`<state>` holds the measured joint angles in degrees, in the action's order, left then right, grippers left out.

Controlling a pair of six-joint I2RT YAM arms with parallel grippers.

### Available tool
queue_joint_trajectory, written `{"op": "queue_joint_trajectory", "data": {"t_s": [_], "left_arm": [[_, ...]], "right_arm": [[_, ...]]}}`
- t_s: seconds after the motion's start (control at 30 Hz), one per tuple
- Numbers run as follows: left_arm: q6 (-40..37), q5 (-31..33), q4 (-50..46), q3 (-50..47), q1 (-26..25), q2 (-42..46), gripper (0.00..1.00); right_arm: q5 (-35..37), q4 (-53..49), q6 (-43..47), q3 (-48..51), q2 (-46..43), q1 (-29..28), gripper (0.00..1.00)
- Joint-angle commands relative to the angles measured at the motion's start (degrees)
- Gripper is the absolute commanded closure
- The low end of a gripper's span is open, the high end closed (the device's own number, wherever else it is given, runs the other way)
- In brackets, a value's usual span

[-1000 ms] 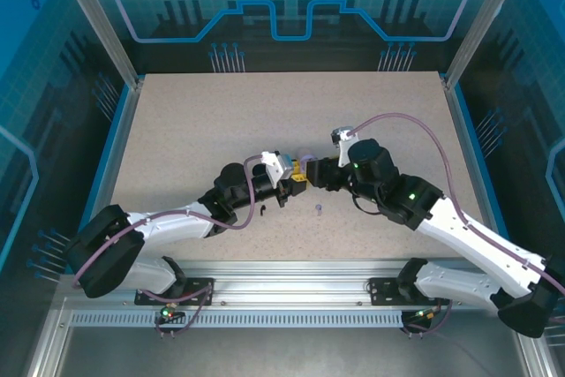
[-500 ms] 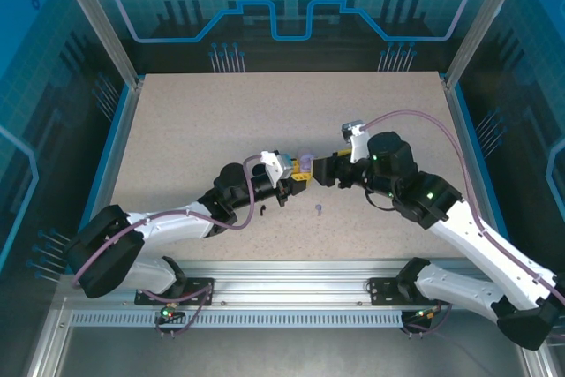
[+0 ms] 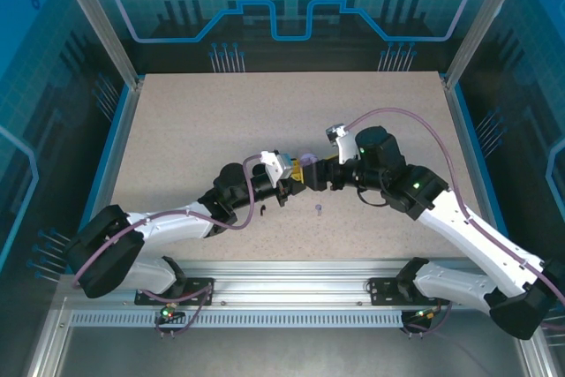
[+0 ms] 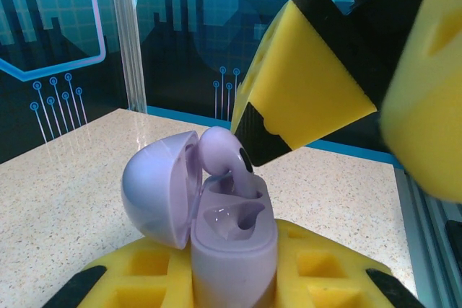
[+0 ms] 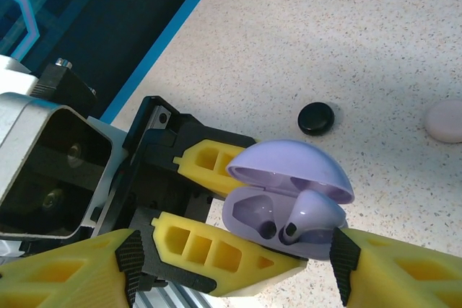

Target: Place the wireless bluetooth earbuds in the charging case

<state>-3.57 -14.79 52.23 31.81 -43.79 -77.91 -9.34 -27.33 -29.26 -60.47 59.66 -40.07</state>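
My left gripper [image 3: 297, 177] is shut on an open lilac charging case [image 4: 232, 250], holding it upright with its lid [image 4: 153, 187] tipped back. A lilac earbud [image 4: 222, 155] stands stem-down in the far socket, and the near socket [image 4: 238, 219] is bare. My right gripper [image 3: 320, 174] is open, its fingers spread wide around the case [image 5: 268, 216]. One yellow fingertip [image 4: 289, 117] rests against the earbud [image 5: 315, 212]. A second lilac earbud [image 3: 318, 210] lies on the table just in front of the grippers. A black earbud [image 3: 262, 211] lies by the left arm.
A round black piece [image 5: 316, 118] and a pale pink piece [image 5: 444, 120] sit on the speckled table [image 3: 194, 130] beyond the lilac case. Both forearms meet at mid-table. Blue rails and glass walls border the table.
My right gripper drew back to the right half a second ago and has now come in again to the lilac case. The left arm and the loose earbuds have not moved.
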Motion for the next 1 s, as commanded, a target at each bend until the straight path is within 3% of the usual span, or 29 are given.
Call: {"op": "queue_joint_trajectory", "data": {"t_s": [0.0, 0.47, 0.77, 0.97], "left_arm": [[-0.91, -0.01, 2.09, 0.88, -0.57, 1.6, 0.99], [-1.03, 0.02, 2.22, 0.97, -0.51, 1.61, 0.99], [-3.06, 2.91, -0.48, -1.45, -0.58, 6.47, 0.99], [-6.49, 8.21, -3.37, -4.7, -0.52, 11.41, 0.99]], "right_arm": [[-1.51, 1.57, 1.17, -1.81, 0.11, 0.61, 0.28], [2.34, -1.61, 2.75, -2.64, -1.93, 0.62, 0.3], [19.33, -13.14, -0.54, -2.24, -2.96, 1.55, 0.29], [21.52, -12.55, -3.78, 4.15, -2.99, 3.15, 0.31]]}}
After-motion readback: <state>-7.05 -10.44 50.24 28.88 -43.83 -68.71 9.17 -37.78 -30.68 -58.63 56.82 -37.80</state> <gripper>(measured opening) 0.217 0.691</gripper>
